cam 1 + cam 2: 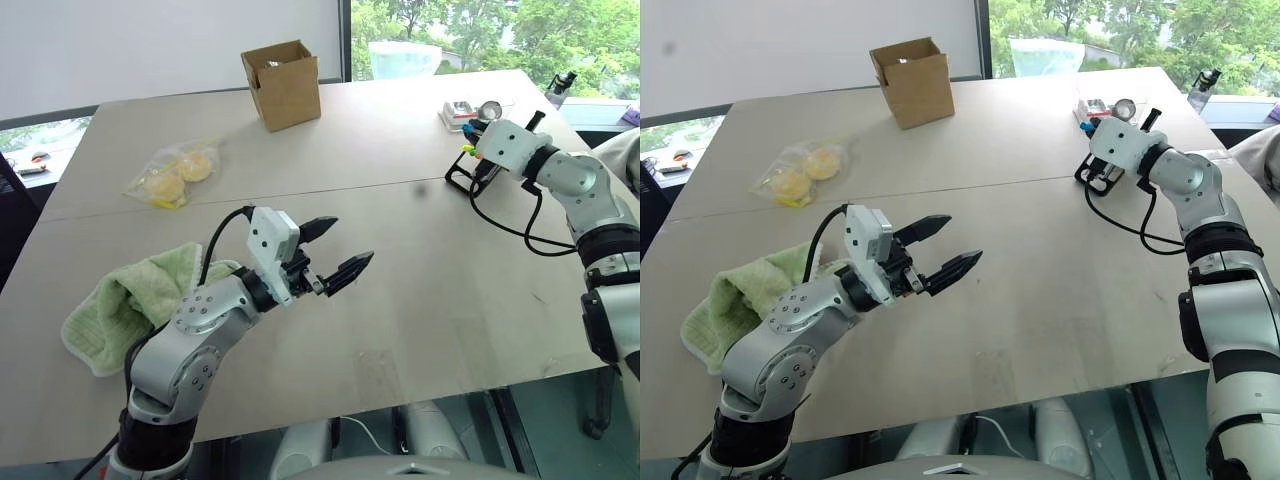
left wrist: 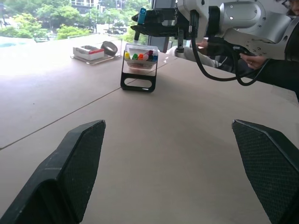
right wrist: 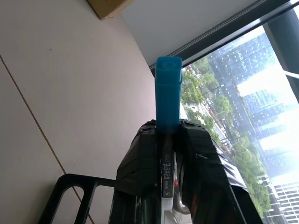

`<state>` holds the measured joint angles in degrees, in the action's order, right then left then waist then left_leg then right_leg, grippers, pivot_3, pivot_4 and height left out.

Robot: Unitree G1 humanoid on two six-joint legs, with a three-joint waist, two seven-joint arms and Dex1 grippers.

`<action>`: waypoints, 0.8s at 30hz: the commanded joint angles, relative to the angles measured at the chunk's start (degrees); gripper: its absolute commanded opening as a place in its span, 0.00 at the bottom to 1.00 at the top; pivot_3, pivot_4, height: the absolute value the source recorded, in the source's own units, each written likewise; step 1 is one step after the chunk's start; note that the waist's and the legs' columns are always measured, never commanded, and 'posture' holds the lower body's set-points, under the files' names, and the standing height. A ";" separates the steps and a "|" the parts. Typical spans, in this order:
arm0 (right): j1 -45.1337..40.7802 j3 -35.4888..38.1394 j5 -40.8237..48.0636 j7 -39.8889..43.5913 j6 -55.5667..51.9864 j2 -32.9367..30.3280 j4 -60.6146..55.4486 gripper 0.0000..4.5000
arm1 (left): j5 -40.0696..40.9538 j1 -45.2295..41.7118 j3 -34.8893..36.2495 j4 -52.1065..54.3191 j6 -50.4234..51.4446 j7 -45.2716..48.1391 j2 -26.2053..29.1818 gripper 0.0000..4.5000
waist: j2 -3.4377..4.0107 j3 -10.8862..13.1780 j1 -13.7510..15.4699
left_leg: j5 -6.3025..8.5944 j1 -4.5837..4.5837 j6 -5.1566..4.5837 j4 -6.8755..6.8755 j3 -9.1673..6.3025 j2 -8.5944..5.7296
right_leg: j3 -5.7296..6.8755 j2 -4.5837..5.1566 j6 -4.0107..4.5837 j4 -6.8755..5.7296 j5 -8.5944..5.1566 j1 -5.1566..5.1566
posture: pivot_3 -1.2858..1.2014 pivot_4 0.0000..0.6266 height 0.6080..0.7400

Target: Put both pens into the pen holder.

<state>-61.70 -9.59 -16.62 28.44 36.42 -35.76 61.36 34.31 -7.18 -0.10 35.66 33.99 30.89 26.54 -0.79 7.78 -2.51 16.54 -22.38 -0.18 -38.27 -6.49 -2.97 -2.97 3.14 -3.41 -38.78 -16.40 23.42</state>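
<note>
The right end effector (image 3: 169,140) is clamped tight on a pen (image 3: 167,100) — a black barrel with a blue end that sticks out past the fingertips. It hangs just above the pen holder (image 2: 140,57), a small clear box tilted on a black looped stand (image 2: 138,83), with colourful marker ends showing inside. The holder stands at the far right of the desk (image 1: 400,260), near the flat clear tray (image 2: 96,50) that lies beyond it.

The left end effector (image 1: 335,250) hovers over the near middle of the desk with its two black fingers spread wide and nothing between them — well apart from the holder. Beside that arm lies a crumpled green towel (image 1: 125,300). Farther back sit a clear bag of yellow items (image 1: 172,175) and an open brown cardboard box (image 1: 283,84). The second pen cannot be made out.
</note>
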 commanded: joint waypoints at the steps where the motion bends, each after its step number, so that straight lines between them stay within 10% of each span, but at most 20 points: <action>1: -1.23 0.92 1.26 0.71 1.08 -0.17 -1.12 0.01 | -0.02 1.02 0.96 2.47 -1.42 -0.19 0.22 1.00 | 0.00 0.00 0.00 | 0.00 0.00 0.00 0.00 0.00 0.00 | 0.00 0.00 0.00 -0.01 0.00 0.00 | 0.52 0.24 1.00; 24: 0.90 1.11 1.47 0.81 -2.26 -0.60 -1.04 0.01 | -1.67 3.33 0.36 0.39 -4.71 0.62 -0.40 1.00 | 0.00 0.00 0.03 | 0.00 0.00 0.00 0.01 0.00 0.00 | 0.00 0.01 0.00 -0.01 0.00 0.01 | 0.52 0.24 1.00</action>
<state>-58.98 -8.61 -14.71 30.66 33.58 -35.57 59.88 32.72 -3.66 -0.09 35.43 30.63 31.16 26.23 -0.79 7.78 -2.47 16.54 -22.38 -0.18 -38.26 -6.49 -2.97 -2.97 3.14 -3.41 -38.79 -16.40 23.43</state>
